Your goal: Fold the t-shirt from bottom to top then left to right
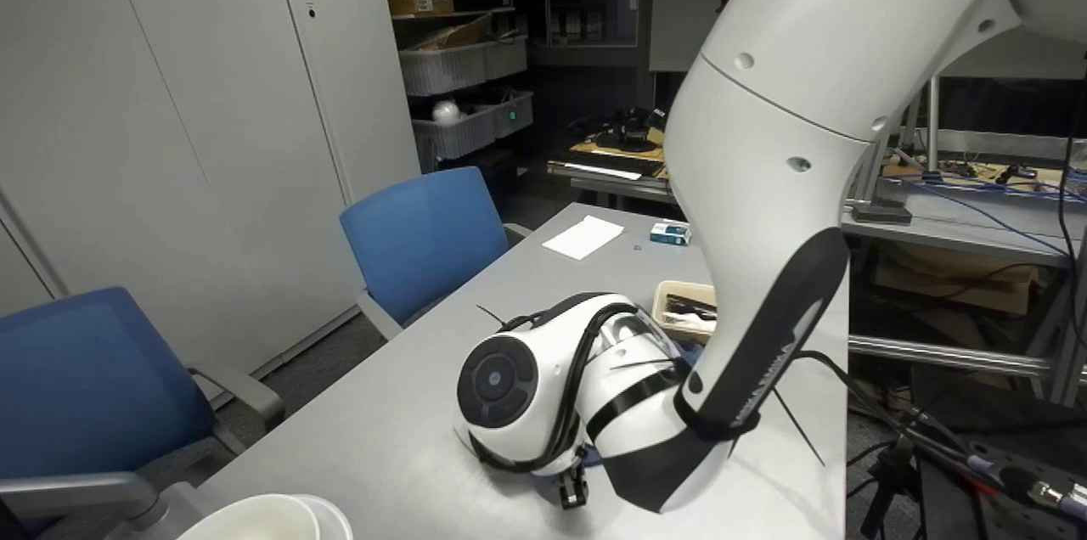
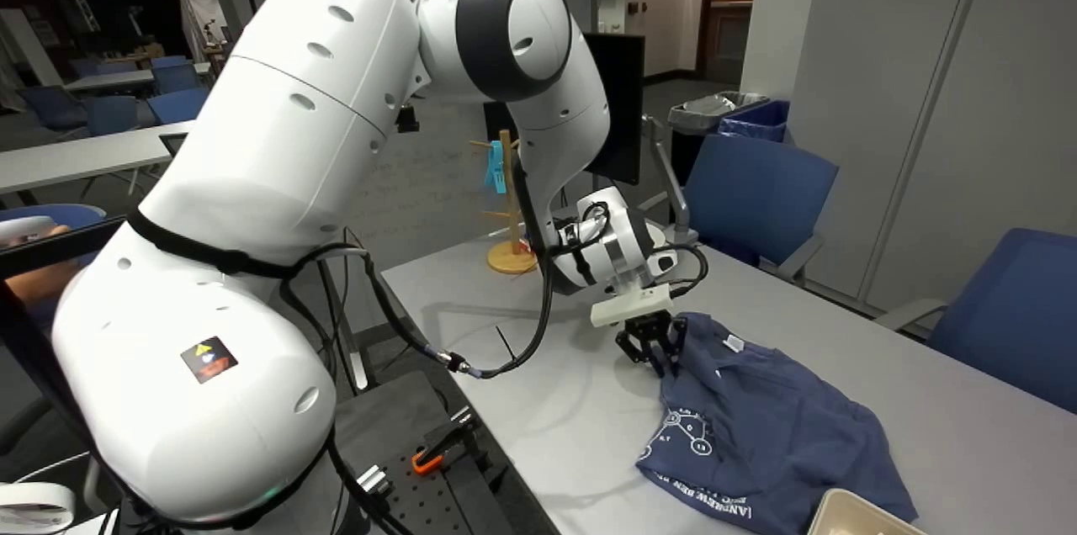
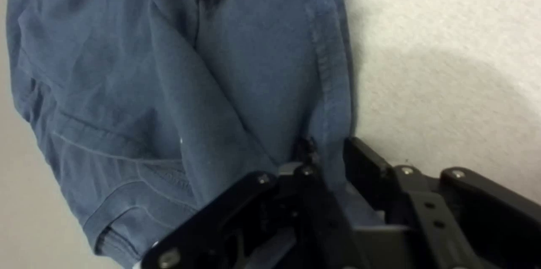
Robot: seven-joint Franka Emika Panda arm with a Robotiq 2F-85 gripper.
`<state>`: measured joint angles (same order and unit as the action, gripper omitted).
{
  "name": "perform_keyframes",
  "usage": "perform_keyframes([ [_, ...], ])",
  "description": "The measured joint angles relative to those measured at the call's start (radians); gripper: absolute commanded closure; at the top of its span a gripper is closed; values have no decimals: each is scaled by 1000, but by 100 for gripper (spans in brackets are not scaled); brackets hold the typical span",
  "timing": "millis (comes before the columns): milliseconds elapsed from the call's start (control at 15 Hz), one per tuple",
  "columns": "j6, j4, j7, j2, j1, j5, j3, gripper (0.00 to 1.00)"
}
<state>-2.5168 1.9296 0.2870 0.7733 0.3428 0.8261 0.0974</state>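
The t-shirt point(image 2: 770, 426) lies wrinkled on the worktop point(image 2: 580, 426). The fingers point(image 3: 365, 161) stand slightly apart around its edge, probably to take this side for folding; whether they pinch it, I cannot tell.

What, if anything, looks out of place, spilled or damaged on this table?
The navy t-shirt looks untidy: it lies rumpled on the table, with slanting creases in the wrist view and an uneven outline in an exterior view. A half-done fold may explain it. I see no spill or damage.
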Motion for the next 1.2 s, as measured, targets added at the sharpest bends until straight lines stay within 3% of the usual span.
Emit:
perform_keyframes([
  [667,8,-35,0,-10,-4,0,19,99],
  [1200,161,-72,4,-133,-44,68,83,99],
])
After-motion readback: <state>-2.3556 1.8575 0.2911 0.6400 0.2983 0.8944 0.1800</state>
